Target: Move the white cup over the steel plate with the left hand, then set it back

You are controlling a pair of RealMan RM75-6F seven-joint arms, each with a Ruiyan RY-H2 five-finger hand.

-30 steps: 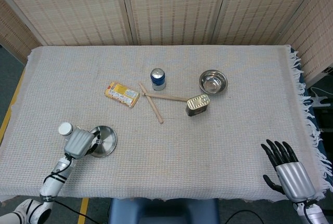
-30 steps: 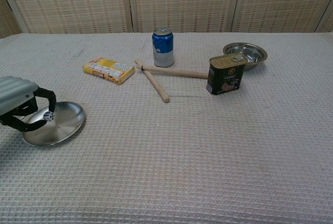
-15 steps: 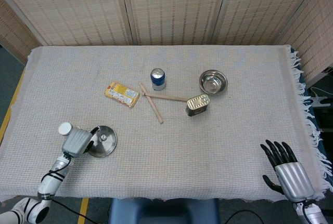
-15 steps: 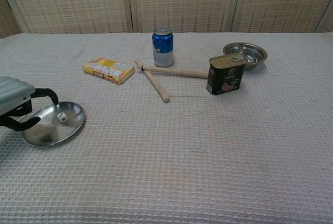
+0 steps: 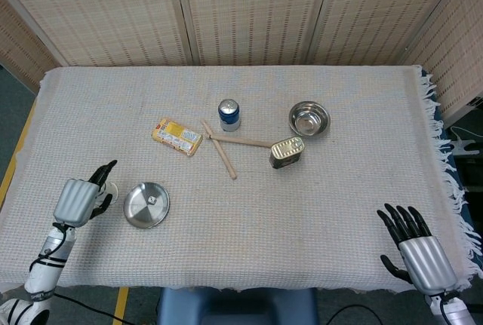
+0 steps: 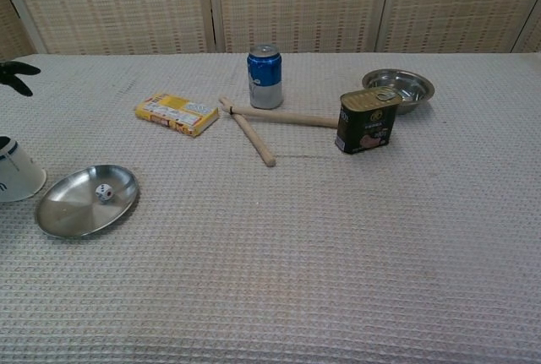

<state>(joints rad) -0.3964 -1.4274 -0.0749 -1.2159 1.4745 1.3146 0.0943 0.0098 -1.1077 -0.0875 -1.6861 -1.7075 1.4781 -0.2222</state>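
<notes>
Your left hand (image 5: 79, 200) hovers with fingers spread, empty, above the small white cup (image 6: 17, 170) standing beside the round steel plate (image 6: 84, 202); right hand (image 5: 419, 250) rests open.

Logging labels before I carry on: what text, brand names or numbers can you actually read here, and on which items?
No text is legible in either view.
Yellow packet: printed label, too small to read.
Blue can: no readable brand.
Dark tin: pictured label, lettering blurred.
White cup: dark mark on its side, not readable.
Die on the steel plate: pips show, count unclear.
</notes>
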